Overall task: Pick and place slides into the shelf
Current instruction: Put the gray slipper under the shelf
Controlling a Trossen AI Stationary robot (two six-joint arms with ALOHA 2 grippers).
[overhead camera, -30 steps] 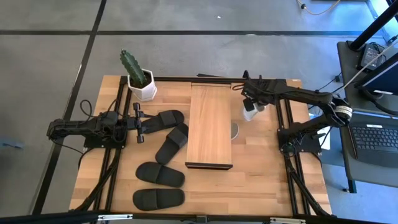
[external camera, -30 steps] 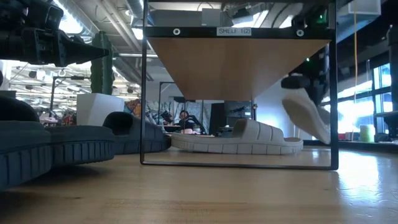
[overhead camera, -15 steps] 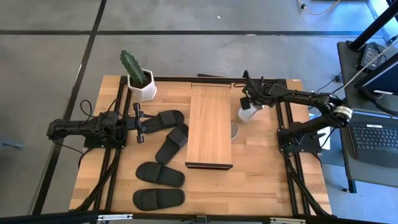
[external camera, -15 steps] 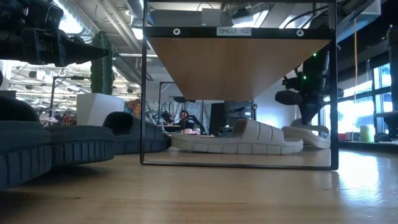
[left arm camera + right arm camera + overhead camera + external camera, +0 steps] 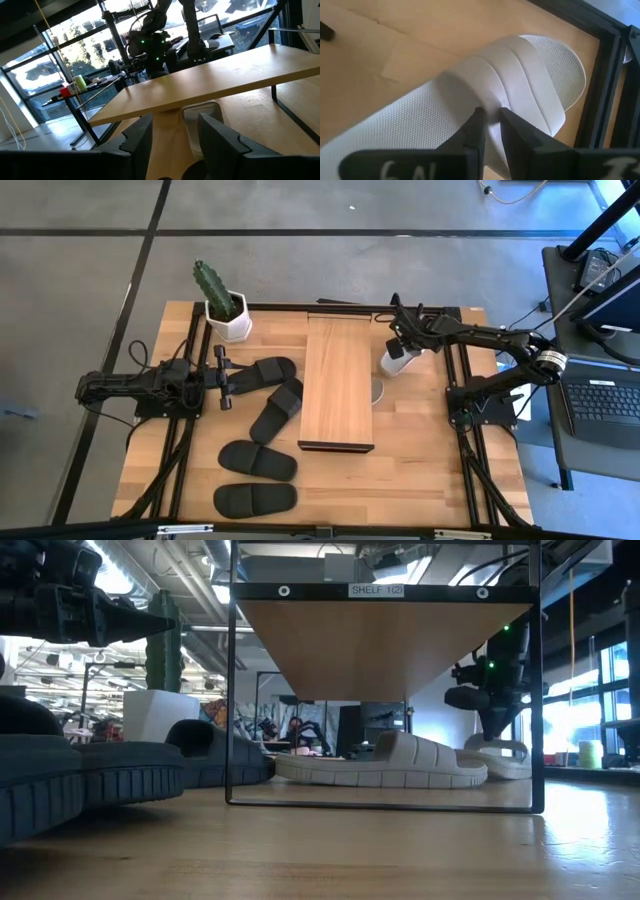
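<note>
Placing step: your right end effector (image 5: 400, 346) has let go of the strap of a beige slide (image 5: 485, 125), which rests on the bench (image 5: 440, 470) just beside the shelf (image 5: 337, 380) (its mate (image 5: 385, 762) already lies beneath). Next, judge whether to push it under or withdraw. Left end effector (image 5: 222, 377) waits, fingers apart, near the black slides (image 5: 262, 372).
</note>
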